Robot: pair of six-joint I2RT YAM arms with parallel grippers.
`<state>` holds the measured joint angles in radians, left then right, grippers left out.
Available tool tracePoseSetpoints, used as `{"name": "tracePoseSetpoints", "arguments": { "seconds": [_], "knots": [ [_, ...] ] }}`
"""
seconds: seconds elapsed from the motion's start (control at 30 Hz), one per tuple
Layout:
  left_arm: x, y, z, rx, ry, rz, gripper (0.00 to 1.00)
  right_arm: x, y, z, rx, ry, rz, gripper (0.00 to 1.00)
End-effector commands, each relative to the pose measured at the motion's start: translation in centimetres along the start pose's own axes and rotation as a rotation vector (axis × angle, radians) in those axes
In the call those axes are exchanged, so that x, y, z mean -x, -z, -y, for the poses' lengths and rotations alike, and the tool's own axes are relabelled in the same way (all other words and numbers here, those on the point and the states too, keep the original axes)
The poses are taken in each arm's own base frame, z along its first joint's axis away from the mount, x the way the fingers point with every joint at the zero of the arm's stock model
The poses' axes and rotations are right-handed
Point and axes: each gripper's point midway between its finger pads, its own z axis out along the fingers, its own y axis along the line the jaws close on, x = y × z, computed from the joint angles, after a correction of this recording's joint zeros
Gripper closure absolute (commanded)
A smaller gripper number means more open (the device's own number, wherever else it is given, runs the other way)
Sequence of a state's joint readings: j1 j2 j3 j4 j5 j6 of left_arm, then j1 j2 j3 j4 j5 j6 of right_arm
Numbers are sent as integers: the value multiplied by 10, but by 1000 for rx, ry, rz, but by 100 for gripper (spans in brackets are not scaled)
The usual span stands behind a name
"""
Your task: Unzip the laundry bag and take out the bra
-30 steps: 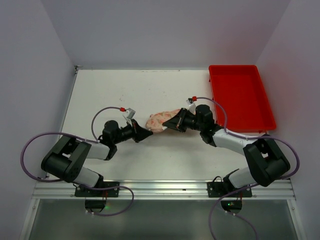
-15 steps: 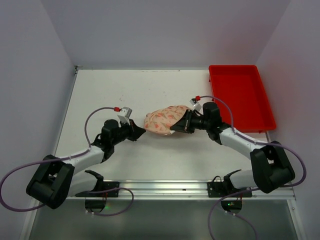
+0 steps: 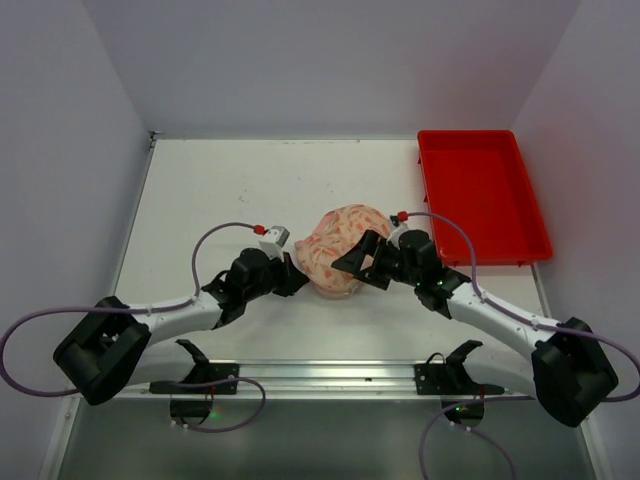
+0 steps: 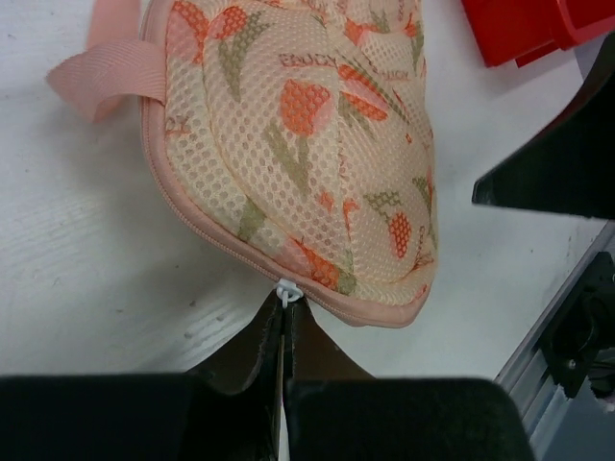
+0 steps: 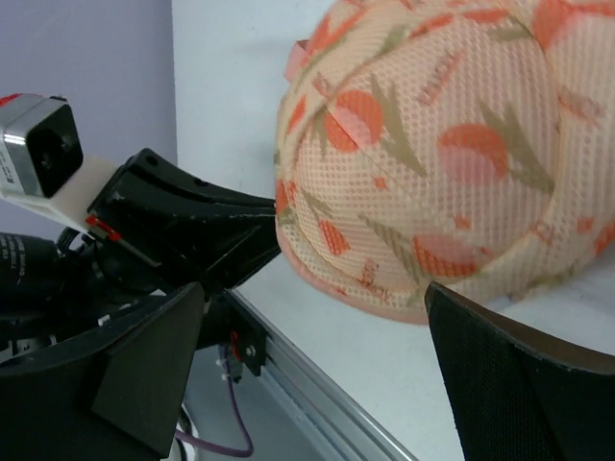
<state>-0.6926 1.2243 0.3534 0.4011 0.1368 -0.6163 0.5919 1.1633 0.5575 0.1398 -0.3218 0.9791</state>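
The laundry bag [image 3: 338, 240], a peach mesh case with orange flowers, lies on the white table between my two grippers. My left gripper [image 4: 286, 309] is shut on the small white zipper pull [image 4: 288, 291] at the bag's near seam [image 4: 223, 244], which looks closed on the stretch that shows. In the top view the left gripper [image 3: 296, 279] touches the bag's left edge. My right gripper [image 5: 317, 355] stands wide open at the bag's lower right rim, nothing between its fingers [image 5: 524, 384]. In the top view the right gripper [image 3: 356, 266] partly overlaps the bag. The bra is hidden.
A red tray [image 3: 483, 195] sits at the back right of the table; its corner [image 4: 524, 29] shows in the left wrist view. A pink strap loop [image 4: 104, 72] sticks out of the bag's far end. The aluminium rail [image 3: 330, 375] runs along the near edge.
The right gripper let go of the bag and opened wide. Both arms moved slightly back toward the near edge, and the bag swung from lying stretched between the grippers to a rounder heap at mid-table.
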Motion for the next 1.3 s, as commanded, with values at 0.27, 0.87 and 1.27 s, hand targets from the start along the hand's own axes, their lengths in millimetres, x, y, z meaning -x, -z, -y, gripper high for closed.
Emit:
{"name": "tracePoseSetpoints", "arguments": {
  "seconds": [0.27,0.87,1.27],
  "knots": [
    [35,-26,54,-56,107,76,100,-11,9,11,-75,-254,127,1],
    [63,-31,56,21,113,150,100,-22,-13,-6,-42,-460,116,1],
    [33,-8,47,-18,109,111,100,27,-25,2,-51,-498,310,1]
  ]
}}
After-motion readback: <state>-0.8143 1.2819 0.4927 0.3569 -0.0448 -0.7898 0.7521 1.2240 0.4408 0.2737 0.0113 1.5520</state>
